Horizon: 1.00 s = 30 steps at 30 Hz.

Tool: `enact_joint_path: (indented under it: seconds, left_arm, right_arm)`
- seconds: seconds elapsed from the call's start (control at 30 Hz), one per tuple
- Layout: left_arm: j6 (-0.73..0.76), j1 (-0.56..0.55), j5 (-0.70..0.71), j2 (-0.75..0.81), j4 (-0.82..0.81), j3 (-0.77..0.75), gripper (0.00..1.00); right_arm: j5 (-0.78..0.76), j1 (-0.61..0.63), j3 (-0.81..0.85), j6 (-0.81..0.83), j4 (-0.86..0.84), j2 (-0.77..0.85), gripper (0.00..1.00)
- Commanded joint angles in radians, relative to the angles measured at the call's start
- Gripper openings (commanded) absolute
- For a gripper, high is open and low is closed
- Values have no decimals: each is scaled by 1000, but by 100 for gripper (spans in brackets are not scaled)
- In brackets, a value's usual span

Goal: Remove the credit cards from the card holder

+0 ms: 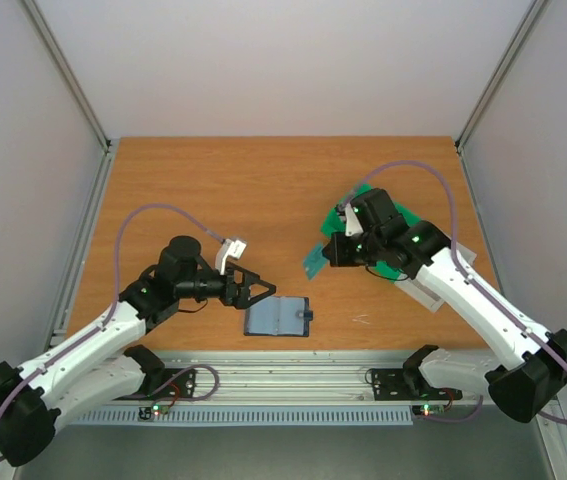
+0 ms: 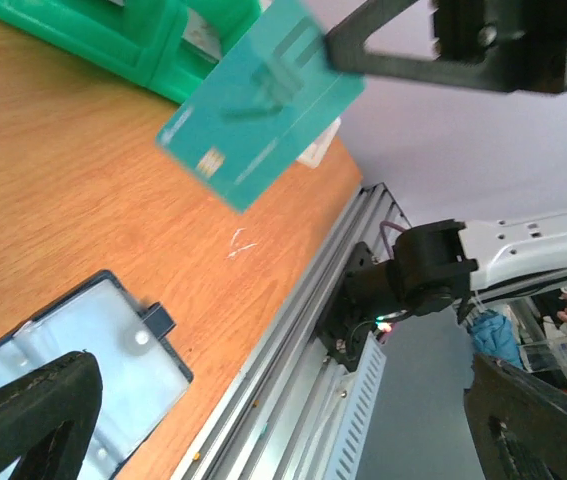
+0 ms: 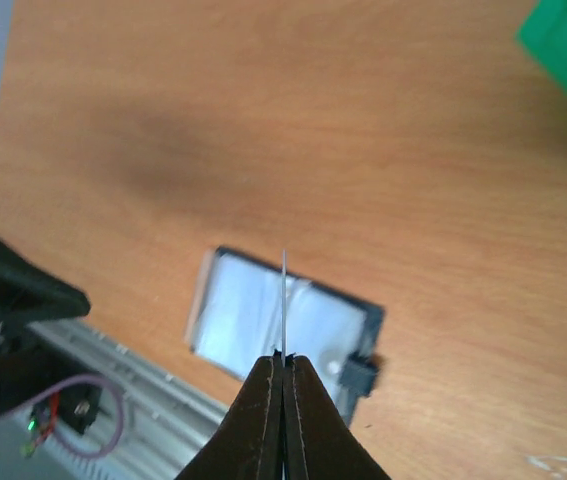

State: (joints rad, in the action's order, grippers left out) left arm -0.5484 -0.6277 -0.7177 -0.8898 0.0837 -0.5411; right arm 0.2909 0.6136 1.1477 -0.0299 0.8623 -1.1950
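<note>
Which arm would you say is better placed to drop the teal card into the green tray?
Right. Its claw is shut on the teal card, right beside the green tray; the left claw stands open and empty by the card holder.

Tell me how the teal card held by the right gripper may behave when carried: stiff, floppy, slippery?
Probably stiff: the teal card juts flat from the right gripper without drooping, a straight line seen edge-on. Likely light, being so thin. Perhaps slippery: its face looks smooth and only one edge is pinched.
</note>
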Motion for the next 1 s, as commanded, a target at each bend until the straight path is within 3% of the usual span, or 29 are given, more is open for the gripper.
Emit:
enact_joint_path:
  seconds: [0.0, 0.3, 0.57, 0.97]
  left_arm:
    - [57, 1, 54, -27, 24, -32, 99]
    - [53, 0, 31, -36, 19, -35, 99]
    - [46, 1, 35, -28, 15, -27, 99]
    - [39, 0, 20, -36, -7, -15, 99]
  right_arm:
    - [-163, -53, -2, -24, 24, 50, 1]
    - [-313, -254, 9, -1, 107, 103, 1]
    - [-307, -484, 2, 10, 133, 158, 1]
    - [-575, -679, -110, 13, 101, 212, 1]
